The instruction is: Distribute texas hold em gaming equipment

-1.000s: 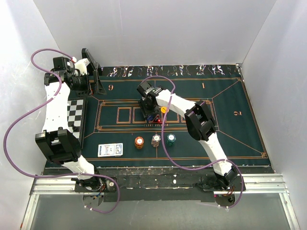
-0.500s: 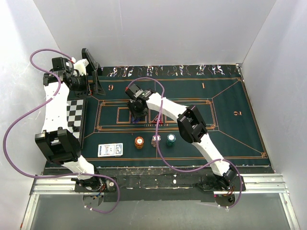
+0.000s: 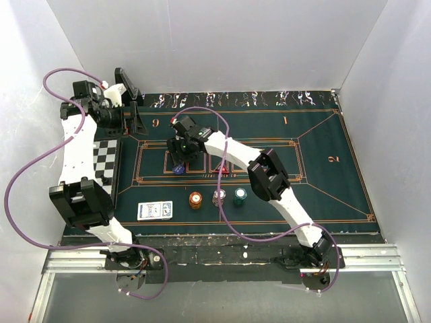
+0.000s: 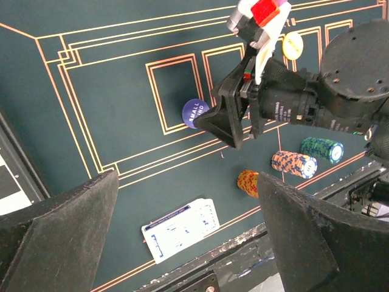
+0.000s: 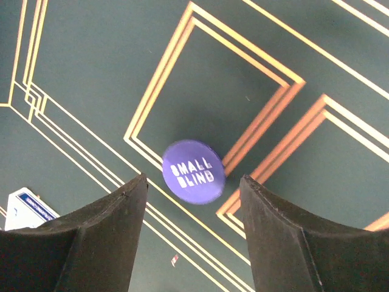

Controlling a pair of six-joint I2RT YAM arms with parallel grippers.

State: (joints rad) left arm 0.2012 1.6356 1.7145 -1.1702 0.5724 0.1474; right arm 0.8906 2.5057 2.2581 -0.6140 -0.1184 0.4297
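The top camera looks down from high behind the near edge of the mat (image 3: 323,182) and takes in all of it. The left wrist camera looks obliquely from well off, far-left of the blue disc (image 4: 195,112). The right wrist camera hangs close, straight above that disc. All three views show it.

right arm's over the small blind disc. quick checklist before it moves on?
1. Right gripper jaws apart: ok.
2. Blue disc flat on the mat, with a gap to each finger: ok.
3. Fingertip height above the disc for a clean lift: cannot tell.
4. Left gripper open, empty, off to the far-left side: ok.
5. Card stack and chip stacks dealt out: not ok, all grouped along the near edge.
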